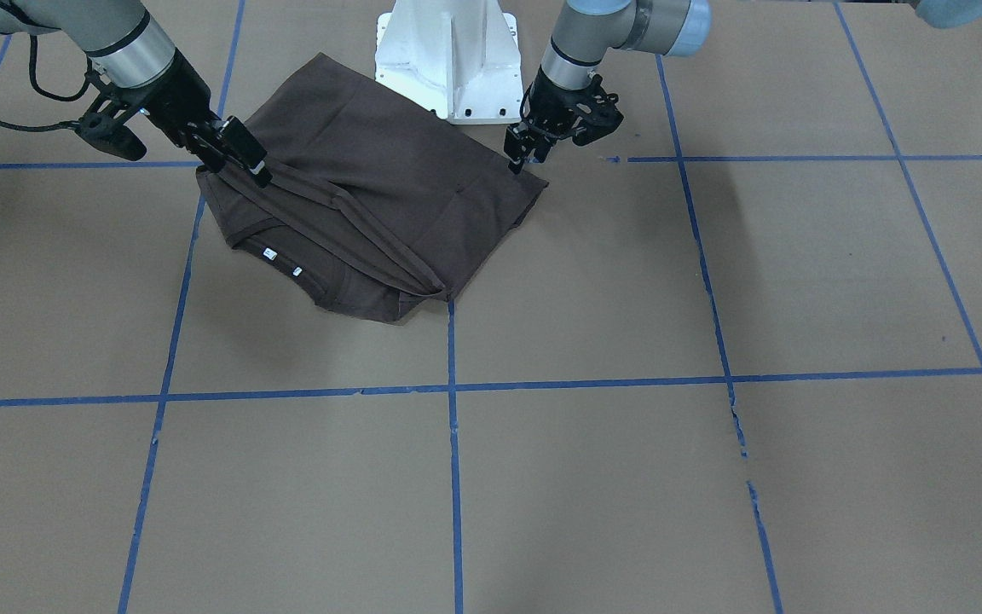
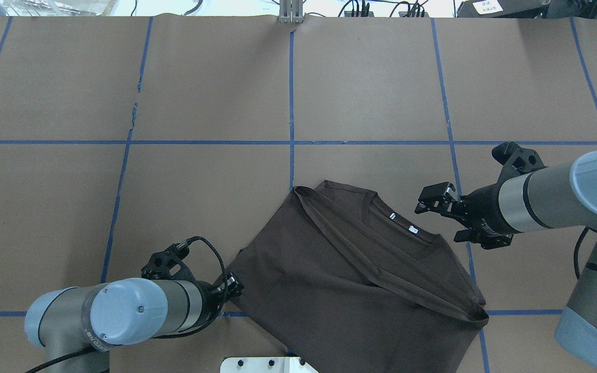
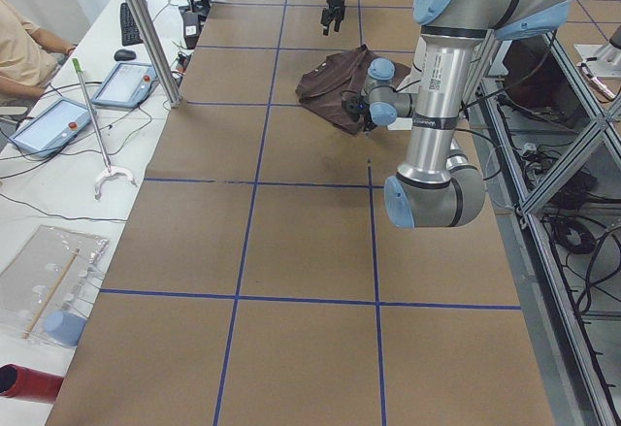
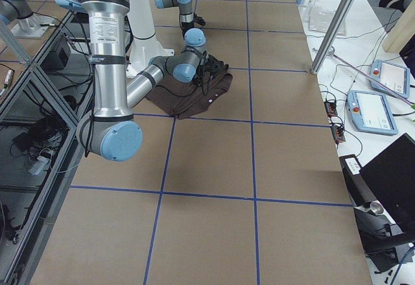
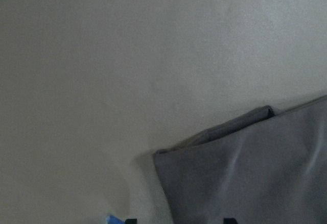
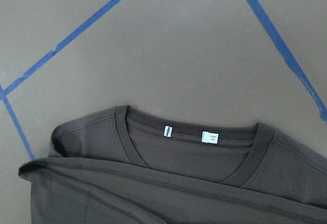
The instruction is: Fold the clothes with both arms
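The dark brown T-shirt (image 1: 406, 179) lies flat on the paper-covered table near the robot's base, its lower part folded up over the chest. The collar with white neck tags (image 6: 189, 134) is uncovered. My left gripper (image 1: 518, 160) hovers low at the shirt's folded corner (image 5: 204, 152). Its fingertips (image 5: 130, 220) stand apart with nothing between them, and it is closing. My right gripper (image 2: 433, 199) is open, raised over the table beside the shoulder near the collar (image 2: 402, 228), holding nothing.
The white pedestal base (image 1: 448, 60) stands right behind the shirt (image 2: 340, 290). Blue tape lines (image 1: 454, 477) grid the brown table. In the left side view a seated person (image 3: 19, 52), tablets (image 3: 49, 120) and a metal pole (image 3: 146, 28) are beside the table.
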Controlling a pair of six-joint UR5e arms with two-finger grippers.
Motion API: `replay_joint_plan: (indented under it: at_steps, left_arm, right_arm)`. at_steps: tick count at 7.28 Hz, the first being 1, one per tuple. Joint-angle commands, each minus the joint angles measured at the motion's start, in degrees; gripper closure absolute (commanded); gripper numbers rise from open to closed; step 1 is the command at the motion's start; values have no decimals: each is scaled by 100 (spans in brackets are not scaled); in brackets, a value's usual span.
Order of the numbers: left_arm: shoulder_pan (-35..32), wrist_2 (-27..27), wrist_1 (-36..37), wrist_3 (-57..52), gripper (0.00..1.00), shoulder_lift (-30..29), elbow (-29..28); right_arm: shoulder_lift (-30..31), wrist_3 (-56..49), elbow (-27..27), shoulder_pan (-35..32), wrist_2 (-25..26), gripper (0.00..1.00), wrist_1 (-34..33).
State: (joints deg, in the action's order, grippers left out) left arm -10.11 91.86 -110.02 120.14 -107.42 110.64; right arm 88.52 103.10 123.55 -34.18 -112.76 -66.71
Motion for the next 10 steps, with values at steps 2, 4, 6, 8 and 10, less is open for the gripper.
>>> replay_joint_plan:
  at_steps: [2, 4, 6, 8, 10]
  left_arm:
    - [-35, -19, 130, -43, 38, -7, -51]
    - [-35, -202, 130, -61, 40, -7, -51]
    - [-43, -308, 121, -253, 40, -16, -60]
    - [-35, -309, 121, -263, 43, -16, -69]
    - [-35, -309, 130, -263, 49, -16, -78]
  right_arm:
    - [-2, 0, -24, 8, -1, 0, 0]
    - [-10, 0, -33, 16, -1, 0, 0]
    - [-19, 0, -33, 25, -1, 0, 0]
    - [-19, 0, -33, 25, -1, 0, 0]
    - [-19, 0, -42, 25, -9, 0, 0]
